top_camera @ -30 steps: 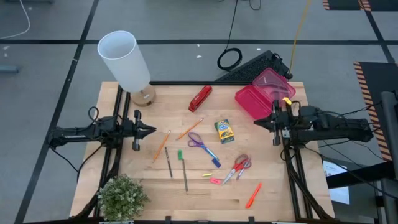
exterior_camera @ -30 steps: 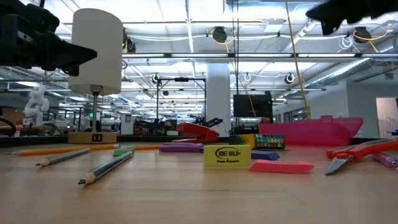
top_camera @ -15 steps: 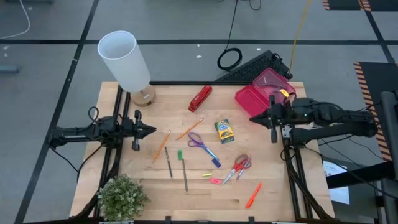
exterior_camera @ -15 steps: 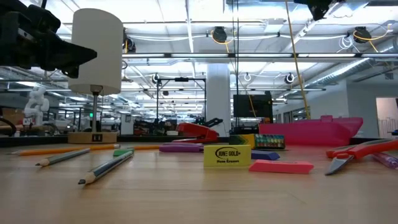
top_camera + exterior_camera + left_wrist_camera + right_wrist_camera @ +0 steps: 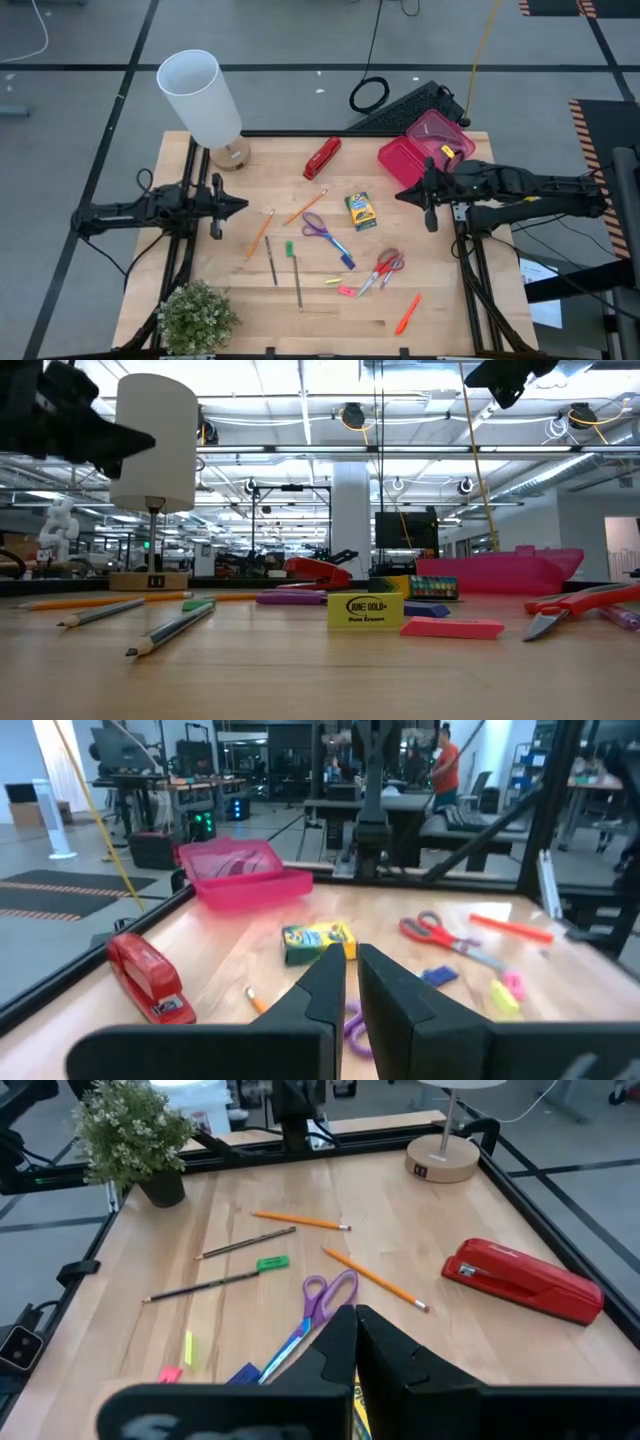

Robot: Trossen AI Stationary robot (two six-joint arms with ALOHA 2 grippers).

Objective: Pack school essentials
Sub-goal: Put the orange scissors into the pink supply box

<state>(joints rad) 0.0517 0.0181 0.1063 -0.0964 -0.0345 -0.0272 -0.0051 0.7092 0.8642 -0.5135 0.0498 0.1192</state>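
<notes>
The school essentials lie loose on the wooden table between my grippers. They are thin pencils (image 5: 258, 234), purple scissors (image 5: 323, 229), red scissors (image 5: 381, 268), a green-yellow crayon box (image 5: 361, 211), an orange marker (image 5: 407, 313), a purple pen (image 5: 345, 258) and small erasers (image 5: 346, 290). My left gripper (image 5: 243, 207) hovers shut at the table's left side, pointing right. My right gripper (image 5: 401, 195) hovers shut at the right, beside the pink box (image 5: 424, 152), pointing left. Past its fingers, the right wrist view shows the purple scissors (image 5: 325, 1303).
A red stapler (image 5: 322, 157) lies at the far middle, and a pink box with its lid open stands at the far right. A white lamp (image 5: 200, 95) stands at the far left corner. A small potted plant (image 5: 197, 318) stands at the near left corner.
My right gripper has moved a short way toward the table's left, out over the tabletop beside the pink box, staying shut. My left gripper has risen slightly. Nothing on the table has moved.
</notes>
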